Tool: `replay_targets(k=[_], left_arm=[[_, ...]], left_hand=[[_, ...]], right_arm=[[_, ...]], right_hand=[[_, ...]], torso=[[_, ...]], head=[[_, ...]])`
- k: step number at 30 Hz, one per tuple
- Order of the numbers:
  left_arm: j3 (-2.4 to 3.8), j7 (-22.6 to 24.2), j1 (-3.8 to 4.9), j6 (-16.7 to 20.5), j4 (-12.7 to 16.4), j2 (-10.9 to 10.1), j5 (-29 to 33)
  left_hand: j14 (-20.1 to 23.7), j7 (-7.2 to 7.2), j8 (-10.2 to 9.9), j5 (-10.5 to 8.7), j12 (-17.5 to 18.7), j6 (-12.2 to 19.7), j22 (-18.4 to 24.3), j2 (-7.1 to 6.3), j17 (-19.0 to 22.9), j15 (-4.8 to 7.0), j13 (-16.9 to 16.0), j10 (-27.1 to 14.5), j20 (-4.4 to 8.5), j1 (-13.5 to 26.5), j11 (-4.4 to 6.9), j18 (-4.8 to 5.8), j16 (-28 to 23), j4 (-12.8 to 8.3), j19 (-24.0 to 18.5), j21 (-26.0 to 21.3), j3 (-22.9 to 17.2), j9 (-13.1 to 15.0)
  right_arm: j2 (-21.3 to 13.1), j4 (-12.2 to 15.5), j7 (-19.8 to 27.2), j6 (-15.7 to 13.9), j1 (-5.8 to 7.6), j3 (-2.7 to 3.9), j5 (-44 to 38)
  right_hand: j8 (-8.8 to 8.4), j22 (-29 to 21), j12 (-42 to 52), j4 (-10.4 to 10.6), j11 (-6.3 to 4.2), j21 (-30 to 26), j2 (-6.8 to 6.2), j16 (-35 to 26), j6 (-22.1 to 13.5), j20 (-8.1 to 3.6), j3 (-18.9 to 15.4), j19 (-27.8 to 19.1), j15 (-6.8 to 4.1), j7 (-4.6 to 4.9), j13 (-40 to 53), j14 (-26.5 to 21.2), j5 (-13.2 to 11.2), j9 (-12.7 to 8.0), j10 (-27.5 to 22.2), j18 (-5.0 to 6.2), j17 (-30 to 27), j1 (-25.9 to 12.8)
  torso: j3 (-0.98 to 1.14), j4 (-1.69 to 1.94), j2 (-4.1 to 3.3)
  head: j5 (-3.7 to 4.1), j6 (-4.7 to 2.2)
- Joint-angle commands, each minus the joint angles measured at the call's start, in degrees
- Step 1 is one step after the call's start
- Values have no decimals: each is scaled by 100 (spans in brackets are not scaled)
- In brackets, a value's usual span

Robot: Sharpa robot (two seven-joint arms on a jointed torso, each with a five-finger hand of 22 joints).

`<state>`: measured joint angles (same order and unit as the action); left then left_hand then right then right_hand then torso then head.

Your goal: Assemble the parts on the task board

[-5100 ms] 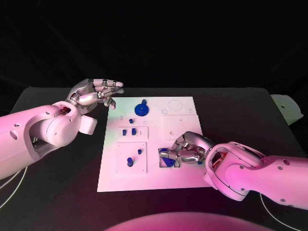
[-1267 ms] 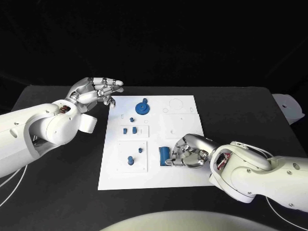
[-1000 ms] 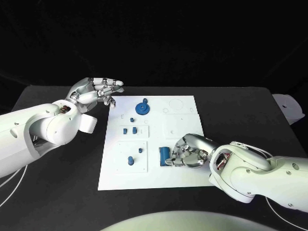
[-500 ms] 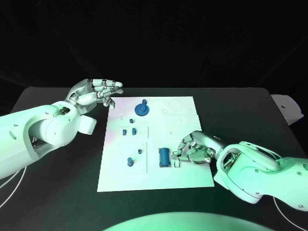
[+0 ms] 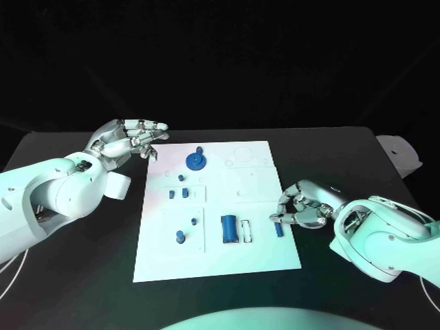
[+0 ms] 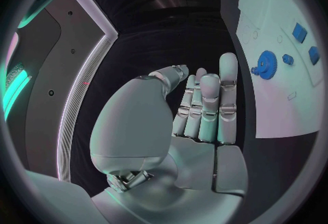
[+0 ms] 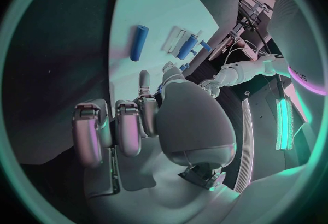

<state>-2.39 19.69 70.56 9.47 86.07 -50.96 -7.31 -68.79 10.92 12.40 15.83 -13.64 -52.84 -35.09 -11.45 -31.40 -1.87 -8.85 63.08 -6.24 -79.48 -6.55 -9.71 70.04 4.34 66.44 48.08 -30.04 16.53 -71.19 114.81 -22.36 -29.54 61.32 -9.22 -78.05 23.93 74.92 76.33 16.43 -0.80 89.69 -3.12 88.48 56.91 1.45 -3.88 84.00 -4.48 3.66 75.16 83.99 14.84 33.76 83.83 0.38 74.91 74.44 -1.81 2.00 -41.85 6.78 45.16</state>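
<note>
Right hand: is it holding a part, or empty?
Empty: the right hand reaches for a small blue part near the task board's right edge.

We see a black table [image 5: 71, 148] stretching across the scene, dark and matte, its far edge meeting a black background. Directly on it, near the middle, lies the white task board [image 5: 255, 258], a flat rectangular plate with its long sides running from near to far. The table's bare surface shows to the left and right of the board and along its near edge. At the table's far right edge sits a small pale object [image 5: 402, 152]; we cannot tell what it is.
</note>
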Motion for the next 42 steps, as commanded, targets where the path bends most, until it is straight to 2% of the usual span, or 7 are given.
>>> replay_targets(k=[1,8,21,33,34,37,42], left_arm=[[1,53,1,-90,12,11,20],[-5,54,1,-96,4,13,20],[-8,50,1,-103,7,4,20],[-8,42,1,-82,23,-3,21],[-8,42,1,-78,26,-3,21],[-8,38,2,-74,34,-6,21],[-8,24,2,-65,43,-8,21]], left_hand=[[29,-8,19,-10,-24,45,7,4,1,12,-8,-46,-26,64,5,-86,25,7,24,-26,38,-7],[29,-8,19,-10,-24,45,7,4,1,12,-8,-46,-26,64,5,-86,25,7,24,-26,38,-7],[29,-8,19,-10,-24,45,7,4,1,12,-8,-46,-26,64,5,-86,25,7,24,-26,38,-7],[30,-8,23,-9,-34,47,9,11,7,11,-10,-51,-27,79,5,-86,27,19,25,-29,42,-8],[28,-8,23,-9,-34,47,9,12,2,11,-10,-51,-27,80,5,-86,29,20,25,-29,42,-8],[28,-6,26,-16,-41,49,12,19,4,8,-12,-56,-30,115,2,-85,32,49,25,-33,53,-8],[27,-6,26,-18,-42,49,13,20,3,7,-12,-58,-30,123,2,-85,33,55,25,-34,56,-8]], right_arm=[[-70,17,-107,340,-42,-11,-567],[-126,22,-287,443,-99,-23,-833],[111,-99,-459,492,-296,-30,-946],[297,-181,-532,521,-335,-30,-1115],[304,-184,-531,532,-336,-30,-1160],[327,-194,-543,570,-338,-30,-1330],[377,-217,-591,634,-340,-30,-1606]], right_hand=[[-29,1508,-19,1,35,31,-5,-27,-7,47,-28,600,35,17,710,506,-18,-5,24,-38,1061,62],[-25,1508,-25,4,32,31,-4,-26,18,49,-34,600,34,12,708,507,-24,-7,22,-38,1068,86],[-21,1508,-29,15,30,31,-1,-28,41,50,-45,600,33,9,705,506,-30,-9,22,-38,1066,87],[-48,1508,-13,-6,1,31,124,-18,87,38,9,600,10,-24,716,513,-20,-42,39,-38,1093,280],[-60,1508,-14,-15,-5,31,151,-19,95,32,39,600,2,-28,716,512,-103,-53,40,-38,1092,386],[-100,1508,-9,-22,-14,31,282,-7,127,19,194,600,-7,-36,724,520,-1110,-92,50,-38,1126,754],[-141,1508,-12,-93,-34,31,294,7,147,6,482,600,-21,-59,729,527,-1177,-132,46,-38,1161,1173]], torso=[[2,-11,7],[1,-2,-1],[7,2,-6],[4,-1,-6],[2,1,-7],[2,5,-9],[2,4,-2]], head=[[42,-17],[82,-21],[56,6],[37,3],[43,-24],[48,-16],[37,-6]])
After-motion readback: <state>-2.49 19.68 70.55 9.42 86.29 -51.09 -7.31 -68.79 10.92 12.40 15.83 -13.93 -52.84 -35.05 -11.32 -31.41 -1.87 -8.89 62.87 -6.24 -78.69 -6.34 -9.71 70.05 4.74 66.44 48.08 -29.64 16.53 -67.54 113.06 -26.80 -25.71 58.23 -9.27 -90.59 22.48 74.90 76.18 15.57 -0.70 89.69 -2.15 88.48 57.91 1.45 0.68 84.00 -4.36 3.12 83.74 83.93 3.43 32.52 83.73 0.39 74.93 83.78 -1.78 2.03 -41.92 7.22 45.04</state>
